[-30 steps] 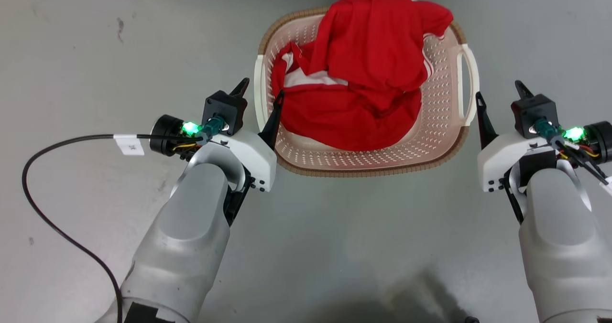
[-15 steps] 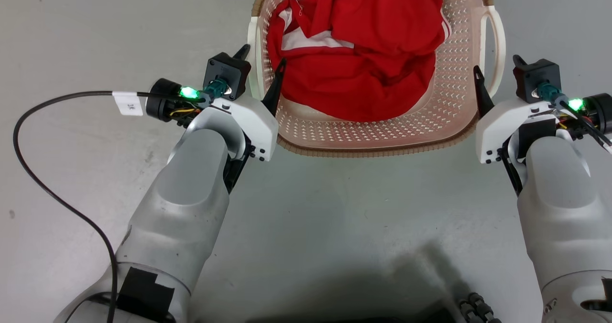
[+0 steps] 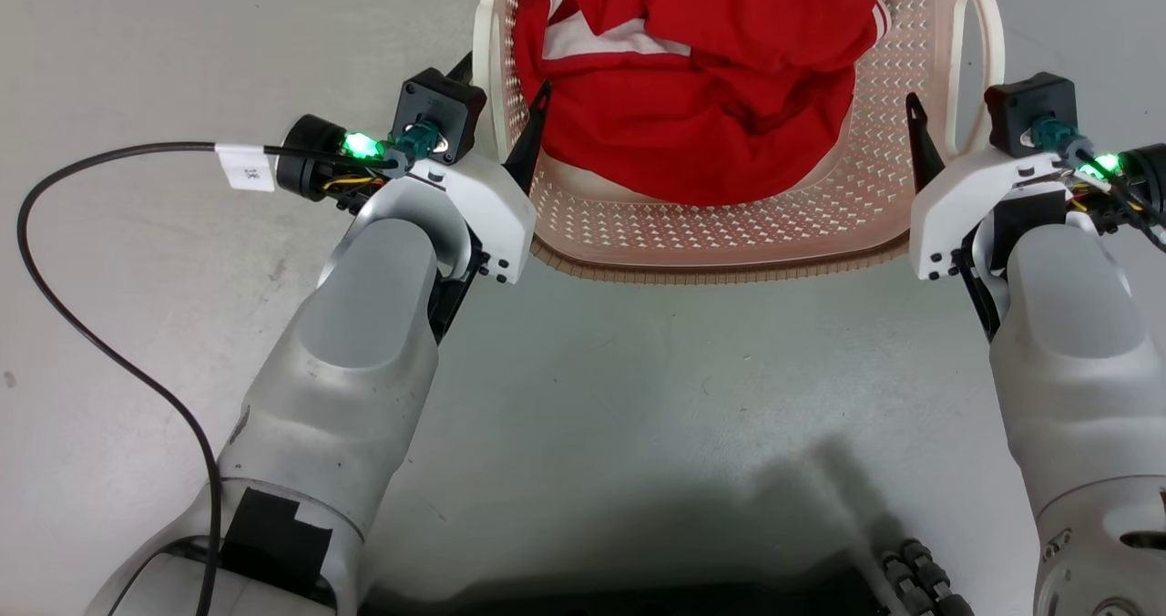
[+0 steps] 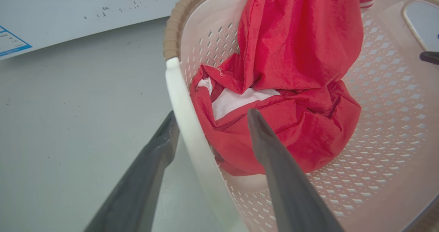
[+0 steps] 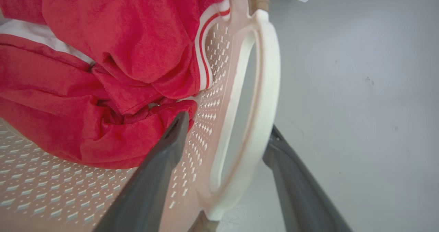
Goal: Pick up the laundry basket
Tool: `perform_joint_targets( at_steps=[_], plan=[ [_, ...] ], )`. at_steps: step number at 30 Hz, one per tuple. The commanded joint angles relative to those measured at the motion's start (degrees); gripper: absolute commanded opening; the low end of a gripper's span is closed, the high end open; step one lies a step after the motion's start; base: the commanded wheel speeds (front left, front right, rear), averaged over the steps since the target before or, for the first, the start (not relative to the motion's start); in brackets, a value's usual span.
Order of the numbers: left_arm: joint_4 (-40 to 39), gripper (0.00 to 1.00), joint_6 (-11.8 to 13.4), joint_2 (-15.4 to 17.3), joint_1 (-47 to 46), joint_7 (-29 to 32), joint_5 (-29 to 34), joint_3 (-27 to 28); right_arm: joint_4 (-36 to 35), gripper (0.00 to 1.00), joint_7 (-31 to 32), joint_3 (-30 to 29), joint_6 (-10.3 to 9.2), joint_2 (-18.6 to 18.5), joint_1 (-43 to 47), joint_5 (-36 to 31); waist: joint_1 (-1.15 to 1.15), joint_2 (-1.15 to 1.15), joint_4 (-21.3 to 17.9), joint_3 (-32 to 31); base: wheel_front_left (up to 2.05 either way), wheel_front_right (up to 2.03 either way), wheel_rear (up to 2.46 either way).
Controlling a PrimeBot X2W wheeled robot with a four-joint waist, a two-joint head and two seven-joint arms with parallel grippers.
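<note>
Pre-grasp. Left gripper (image 4: 212, 115) wide, astride left handle (image 4: 185, 101); right gripper (image 5: 228, 124) wide, astride right handle (image 5: 267, 88). Basket (image 3: 729, 274) not yet clamped. Next: close both together, lift level.

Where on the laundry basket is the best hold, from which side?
Its white loop handles: left gripper on the left handle, right gripper on the right handle, from the near end, jaws astride each. Opposite handles keep the laundry basket level.
</note>
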Motion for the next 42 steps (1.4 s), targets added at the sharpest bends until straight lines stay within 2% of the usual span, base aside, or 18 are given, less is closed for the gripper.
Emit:
perform_joint_targets(
  at_steps=[1, 11, 12, 13, 14, 29, 42],
  plan=[
    [0.0, 1.00, 0.0, 0.0, -0.7, -0.1, 0.2, 0.0, 0.4, 1.00, -0.1, -0.2, -0.05, -0.1, -1.1, -0.3, -0.01, 0.00, 0.0, 0.2, 0.00, 0.00, 0.00],
    [1.2, 1.00, 0.0, 0.0, -1.3, -0.1, -0.1, -0.6, 4.6, 1.00, -0.1, -2.7, -0.05, 0.0, -3.5, -2.0, -0.01, 0.00, 0.0, 1.8, 0.00, 0.00, 0.00],
    [1.2, 0.82, 0.0, 0.0, -1.5, -0.1, -0.2, -0.8, 4.7, 0.59, -0.1, -2.8, -0.06, -0.1, -3.8, -2.1, -0.01, 0.00, 0.0, 2.0, 0.00, 0.00, 0.00],
    [1.4, 0.38, 0.0, 0.0, -1.6, -0.1, -0.3, -0.9, 4.9, 0.37, -0.1, -3.1, -0.06, -0.1, -4.0, -2.2, -0.01, 0.00, 0.0, 2.2, 0.00, 0.00, 0.00],
    [1.4, 0.00, 0.0, 0.0, -1.6, -0.1, -0.4, -1.2, 5.3, 0.00, -0.1, -3.4, -0.05, -0.1, -4.1, -2.2, -0.01, 0.00, 0.0, 2.3, 0.00, 0.00, 0.00],
    [0.8, 0.00, -0.5, -0.3, -1.9, -0.3, -0.9, -2.3, 5.6, 0.00, -0.1, -4.4, -0.06, -0.2, -4.7, -4.3, -0.01, 0.00, 0.6, 0.9, 0.00, 0.00, 0.00],
    [4.0, 0.00, -0.5, -0.4, 0.3, -0.3, -3.8, -3.5, 8.3, 0.00, 0.4, -2.2, -0.05, -0.1, -2.7, -6.3, -0.01, 0.00, 1.1, -8.2, 0.00, 0.00, 0.00]
  ],
)
